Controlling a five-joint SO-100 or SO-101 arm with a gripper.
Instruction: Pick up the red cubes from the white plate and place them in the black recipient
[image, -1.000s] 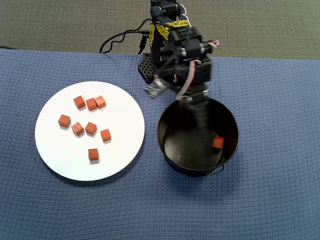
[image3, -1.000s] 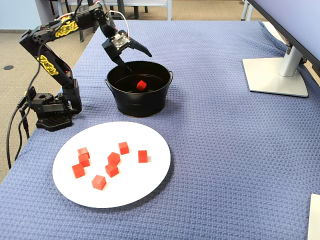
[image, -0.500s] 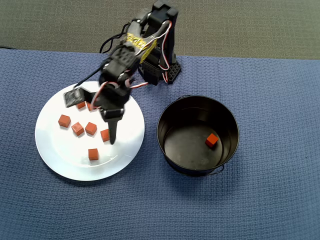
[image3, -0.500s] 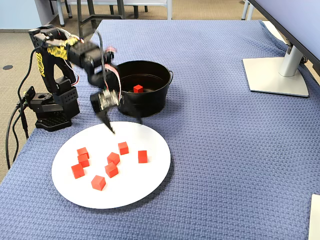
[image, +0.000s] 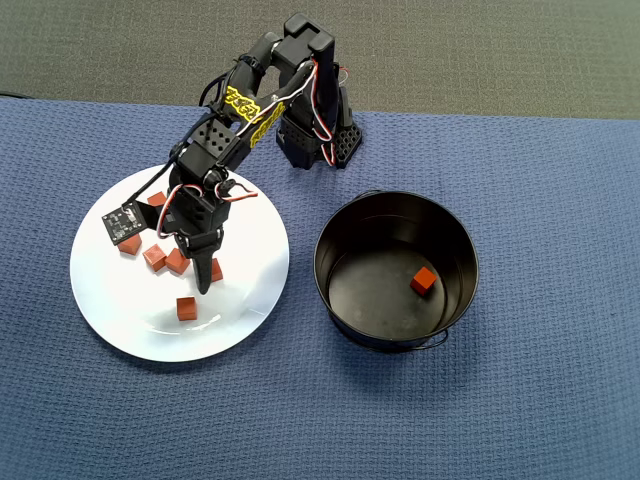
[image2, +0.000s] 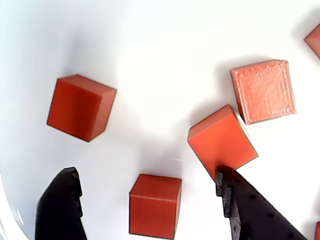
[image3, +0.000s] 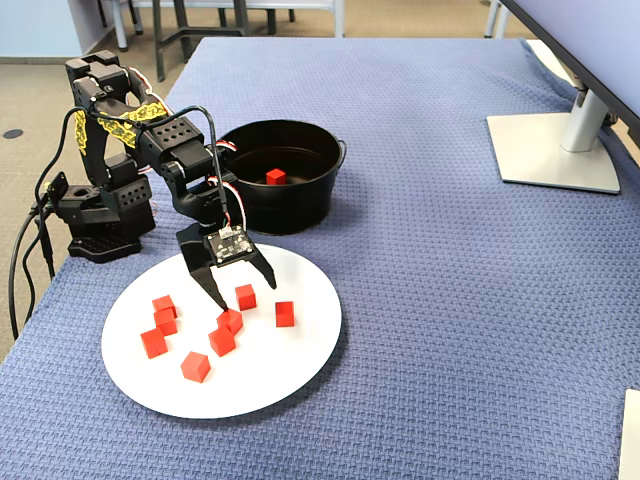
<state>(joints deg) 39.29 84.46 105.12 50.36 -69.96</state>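
Several red cubes lie on the white plate. One more red cube rests on the bottom of the black recipient, to the plate's right in the overhead view. My gripper hangs low over the plate, open. One cube sits between the fingers, clear of both. In the wrist view another cube lies right at the right fingertip.
The arm's base stands behind the plate on the blue cloth, with cables trailing off the table edge. A monitor stand sits far right in the fixed view.
The gripper swung from over the black recipient to the plate and came down, open, astride one cube. The cube in the recipient settled on its bottom.
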